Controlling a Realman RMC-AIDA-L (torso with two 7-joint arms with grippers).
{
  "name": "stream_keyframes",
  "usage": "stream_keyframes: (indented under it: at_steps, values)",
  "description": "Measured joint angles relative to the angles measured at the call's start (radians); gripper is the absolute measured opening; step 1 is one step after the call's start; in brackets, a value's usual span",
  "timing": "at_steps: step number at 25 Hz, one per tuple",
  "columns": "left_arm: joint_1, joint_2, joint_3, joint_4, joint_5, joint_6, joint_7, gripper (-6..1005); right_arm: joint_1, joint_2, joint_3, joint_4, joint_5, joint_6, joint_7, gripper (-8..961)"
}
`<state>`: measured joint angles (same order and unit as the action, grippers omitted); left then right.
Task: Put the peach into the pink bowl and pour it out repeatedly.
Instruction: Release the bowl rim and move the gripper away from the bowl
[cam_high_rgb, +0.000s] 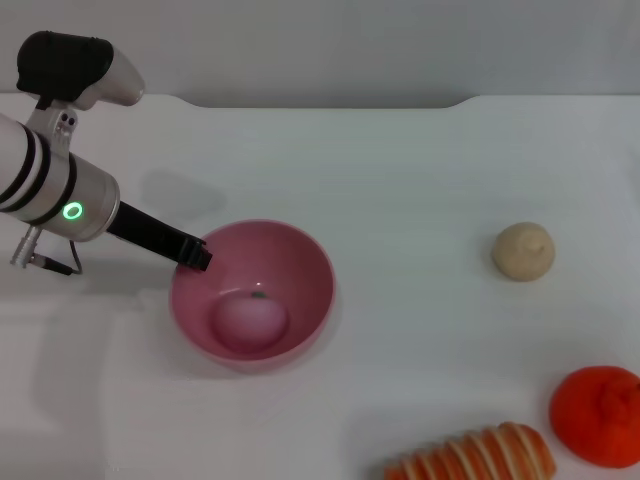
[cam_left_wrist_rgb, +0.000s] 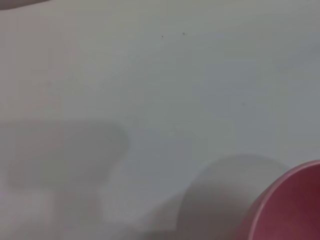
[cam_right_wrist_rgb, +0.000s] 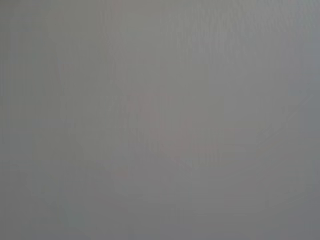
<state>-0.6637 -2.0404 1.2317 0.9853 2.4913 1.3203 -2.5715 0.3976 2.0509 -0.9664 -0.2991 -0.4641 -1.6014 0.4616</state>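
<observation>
Left gripper (cam_high_rgb: 198, 252) reaches the far-left rim of the pink bowl (cam_high_rgb: 305, 262), apparently pinching it, positioned as if to tip the bowl for pouring. Inside, the peach (cam_high_rgb: 250, 320) rests at the bottom. Farther right on the worktop (cam_high_rgb: 400, 180) lie a beige ball (cam_high_rgb: 523, 251) and an orange fruit (cam_high_rgb: 598, 415), well apart. Right gripper is out of sight.
</observation>
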Motion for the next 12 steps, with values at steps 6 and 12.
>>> stream_keyframes:
  at_steps: [6,12]
  values:
    - [-0.001,0.001,0.002,-0.002,0.0,-0.002,0.0,187,0.004,0.001,0.004,0.001,0.0,0.002,0.0,501]
    - [-0.005,0.002,0.002,-0.005,0.0,-0.004,0.002,189,0.007,0.002,0.004,0.002,0.0,0.002,0.0,501]
